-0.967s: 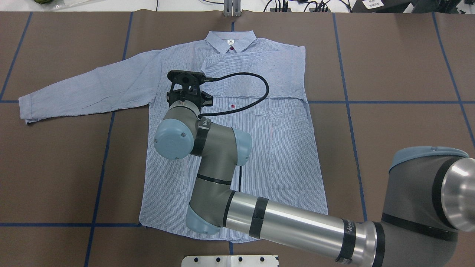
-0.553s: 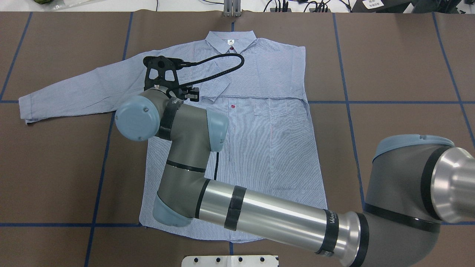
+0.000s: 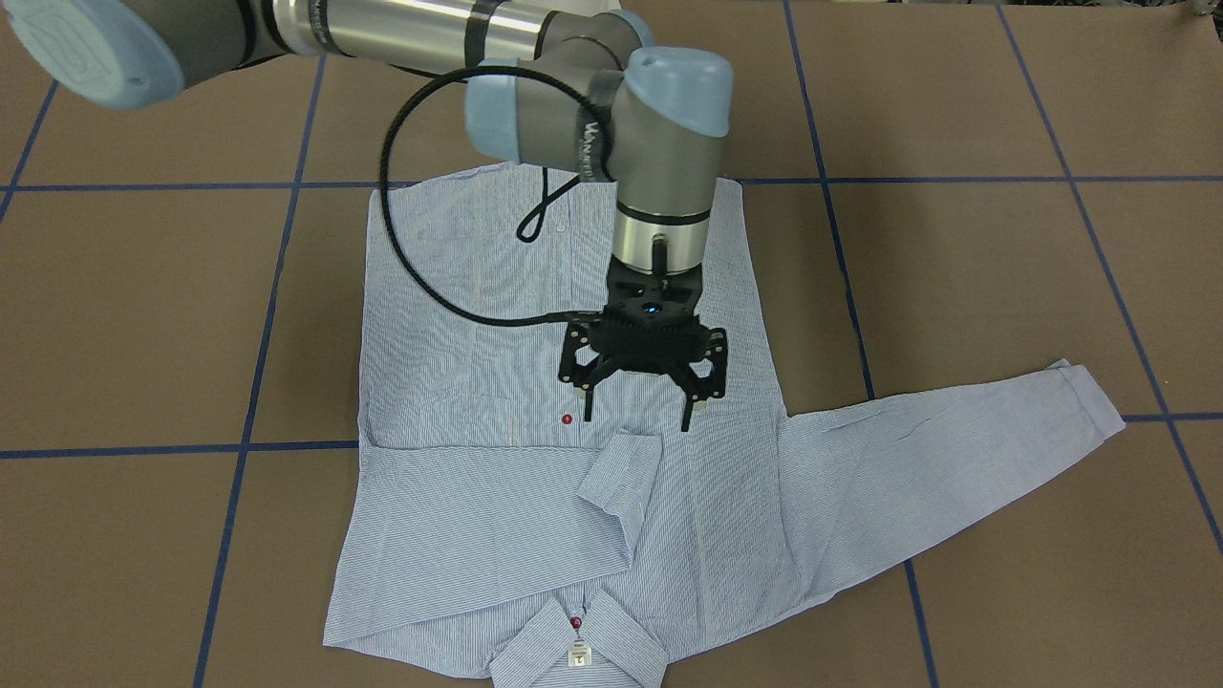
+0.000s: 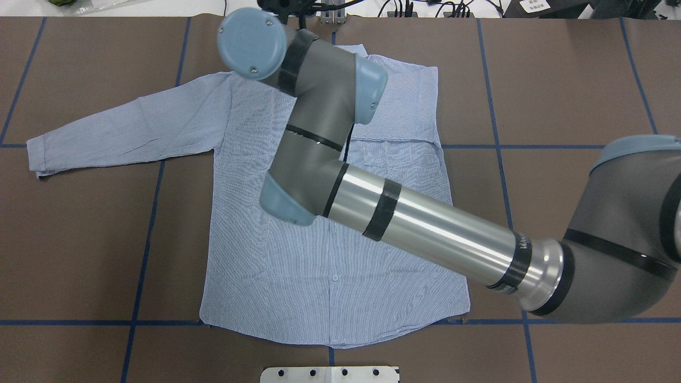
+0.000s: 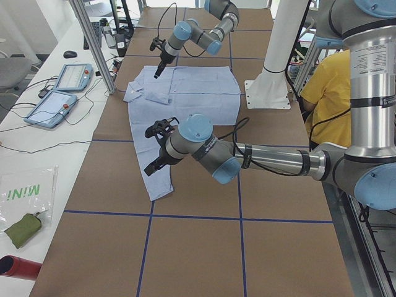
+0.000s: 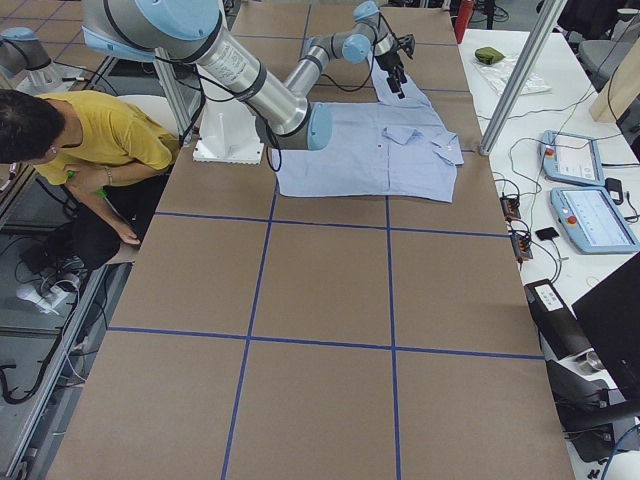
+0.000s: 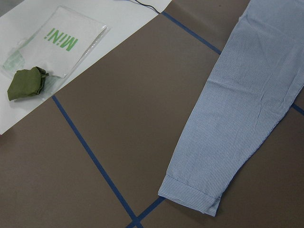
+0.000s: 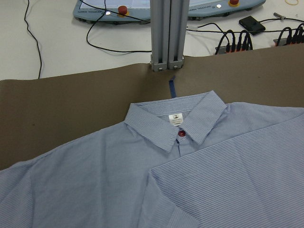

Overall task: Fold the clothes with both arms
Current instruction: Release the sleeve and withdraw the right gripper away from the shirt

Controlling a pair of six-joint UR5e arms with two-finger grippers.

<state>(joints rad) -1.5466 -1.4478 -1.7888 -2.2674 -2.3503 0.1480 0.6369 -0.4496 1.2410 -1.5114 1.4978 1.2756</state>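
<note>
Blue striped shirt [image 3: 459, 516], right fingers [image 3: 686, 419] apart in front view alone, left fingers [image 5: 151, 167] side-on, cannot tell

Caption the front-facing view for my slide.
Right gripper poised open over the striped shirt, beside its folded sleeve; the other sleeve lies outstretched.

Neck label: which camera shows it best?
Right wrist-mounted: the neck label is close, unobstructed. Front-facing shows it small at the bottom edge; overhead, the right arm covers it; side views are too distant; left wrist misses it.
</note>
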